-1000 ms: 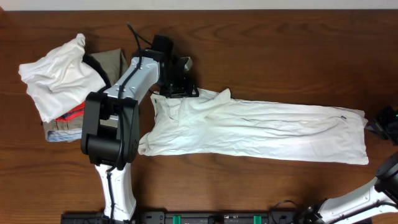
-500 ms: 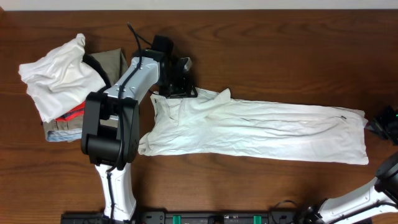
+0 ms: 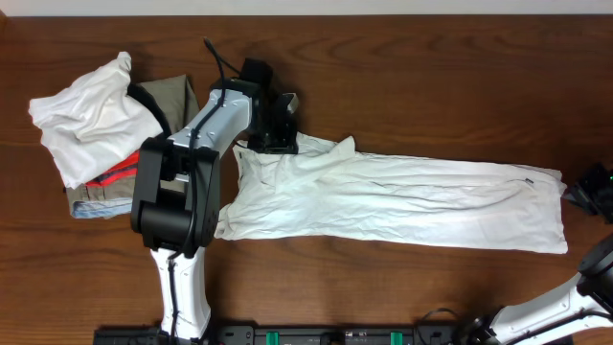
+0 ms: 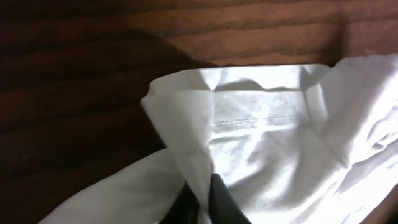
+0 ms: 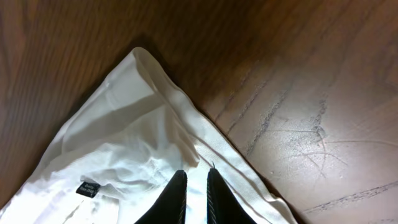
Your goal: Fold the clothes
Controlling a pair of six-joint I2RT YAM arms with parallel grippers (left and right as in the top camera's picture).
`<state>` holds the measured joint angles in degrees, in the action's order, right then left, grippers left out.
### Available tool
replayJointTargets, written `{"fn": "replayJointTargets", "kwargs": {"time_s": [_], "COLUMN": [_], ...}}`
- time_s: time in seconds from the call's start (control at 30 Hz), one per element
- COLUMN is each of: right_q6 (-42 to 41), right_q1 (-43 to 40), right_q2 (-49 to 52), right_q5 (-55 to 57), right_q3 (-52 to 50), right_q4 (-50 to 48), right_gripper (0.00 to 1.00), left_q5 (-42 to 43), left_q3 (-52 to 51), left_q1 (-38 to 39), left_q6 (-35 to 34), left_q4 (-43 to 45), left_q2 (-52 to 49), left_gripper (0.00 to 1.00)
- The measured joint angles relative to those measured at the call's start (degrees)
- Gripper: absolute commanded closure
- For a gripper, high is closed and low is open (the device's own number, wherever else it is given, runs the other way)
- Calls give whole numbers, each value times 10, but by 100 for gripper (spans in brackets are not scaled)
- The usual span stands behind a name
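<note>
A long white garment (image 3: 393, 201) lies stretched flat across the middle of the table. My left gripper (image 3: 273, 137) is at its far left corner, and in the left wrist view the fingers (image 4: 202, 198) are shut on a raised fold of the white cloth (image 4: 261, 124) by a stitched hem. My right gripper (image 3: 586, 192) is at the garment's right end. In the right wrist view its fingers (image 5: 196, 190) are closed close together on the white cloth (image 5: 124, 155) near a corner with a small dark label (image 5: 88, 188).
A pile of clothes sits at the far left: a crumpled white piece (image 3: 86, 125), a khaki piece (image 3: 174, 96) and a folded item with red and blue (image 3: 103, 190). Bare wooden table (image 3: 431, 86) surrounds the garment.
My left gripper has moved slightly down and closed on the garment's corner. The right gripper has not moved.
</note>
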<state>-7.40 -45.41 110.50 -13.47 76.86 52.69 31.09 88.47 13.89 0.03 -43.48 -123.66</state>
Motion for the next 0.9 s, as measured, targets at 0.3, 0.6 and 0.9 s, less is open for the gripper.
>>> {"fn": "replayJointTargets", "kwargs": {"time_s": [0.3, 0.6, 0.9], "right_q6": [0, 0, 0], "right_q1": [0, 0, 0], "right_q2": [0, 0, 0], "right_q5": [0, 0, 0], "right_q3": [0, 0, 0], "right_q4": [0, 0, 0], "right_gripper": [89, 89, 88], "left_q5": [0, 1, 2], "left_q3": [-2, -2, -29], "left_q1": [-3, -3, -2], "left_q6": [0, 0, 0], "left_q4": [-49, -179, -249], "left_q2": [42, 145, 143], "left_gripper": [94, 94, 94]}}
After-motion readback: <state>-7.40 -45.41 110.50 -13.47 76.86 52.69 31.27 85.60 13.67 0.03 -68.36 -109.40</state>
